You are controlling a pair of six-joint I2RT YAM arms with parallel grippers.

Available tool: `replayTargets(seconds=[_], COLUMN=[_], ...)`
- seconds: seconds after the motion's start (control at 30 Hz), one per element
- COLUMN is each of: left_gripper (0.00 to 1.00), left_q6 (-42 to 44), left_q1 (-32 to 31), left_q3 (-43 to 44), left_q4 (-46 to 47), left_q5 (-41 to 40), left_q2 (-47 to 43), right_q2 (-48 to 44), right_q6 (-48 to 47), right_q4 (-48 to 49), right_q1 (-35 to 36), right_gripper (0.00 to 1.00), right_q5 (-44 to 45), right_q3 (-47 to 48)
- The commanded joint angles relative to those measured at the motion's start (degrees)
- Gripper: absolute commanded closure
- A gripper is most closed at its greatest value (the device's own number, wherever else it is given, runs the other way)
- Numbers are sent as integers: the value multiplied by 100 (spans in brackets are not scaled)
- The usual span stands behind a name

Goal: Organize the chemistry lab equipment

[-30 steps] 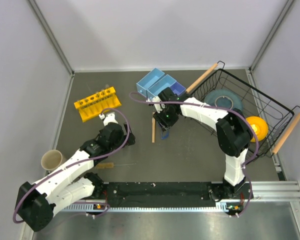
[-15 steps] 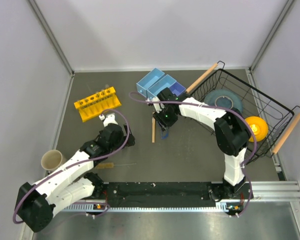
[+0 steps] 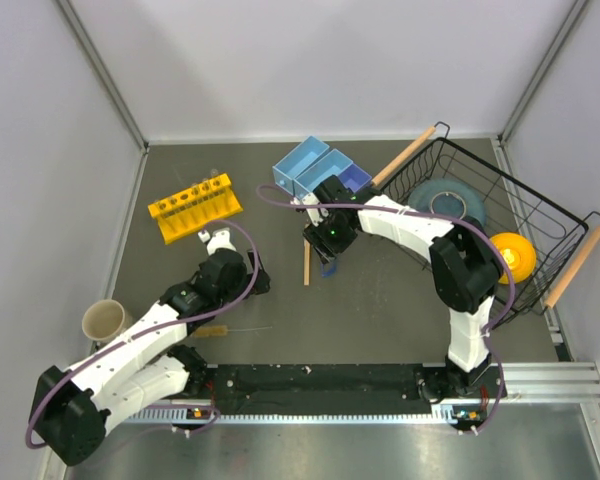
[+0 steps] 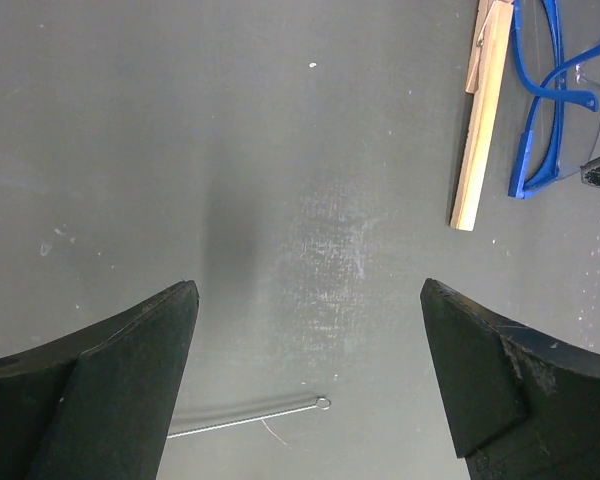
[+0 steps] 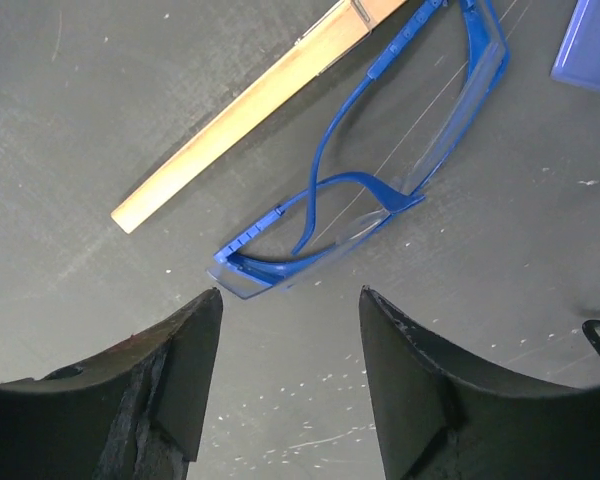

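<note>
Right tool (image 5: 290, 300): jaws apart, empty, poised just above blue-framed clear safety glasses (image 5: 375, 215) lying on dark grey worktop (image 5: 80, 100) beside short flat wooden stick (image 5: 250, 108). Left tool (image 4: 310, 295): jaws wide apart, empty, over worktop.

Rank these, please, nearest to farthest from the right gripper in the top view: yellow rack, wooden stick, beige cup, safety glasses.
From the right gripper:
1. safety glasses, right below it
2. wooden stick, just left of them
3. yellow rack, back left
4. beige cup, near left edge

top: overhead, far | wrists: downward, close | shared: safety glasses (image 5: 410, 130), stick (image 5: 248, 112)
</note>
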Motion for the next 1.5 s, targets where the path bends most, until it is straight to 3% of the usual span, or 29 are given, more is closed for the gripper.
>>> replayTargets(seconds=[0.0,0.3,0.63,0.93,1.27,1.47], left_gripper=[1,1,1,1,1,1], left_q6=[7,-10,-19,-1,51,148], left_q1=[-2,-2,-11,-11,-2,-2], left_q3=[-49,-31,-22,-31,83,171], left_q4=[210,158,140,96,-18,-150], left_q5=[46,37,28,11,-51,-174], left_q2=[-117,-144,-170,-284,-381,-469], right_q2=[-395,202,185,-210,-764,-931], right_q6=[1,458,424,151,-104,-814], right_q4=[-1,7,69,113,104,87], right_q1=[47,47,99,108,65,-58], right_gripper=[40,42,72,91,95,97], right_q5=[-95,159,660,1135,828,301], right_q3=[198,365,269,154,514,944])
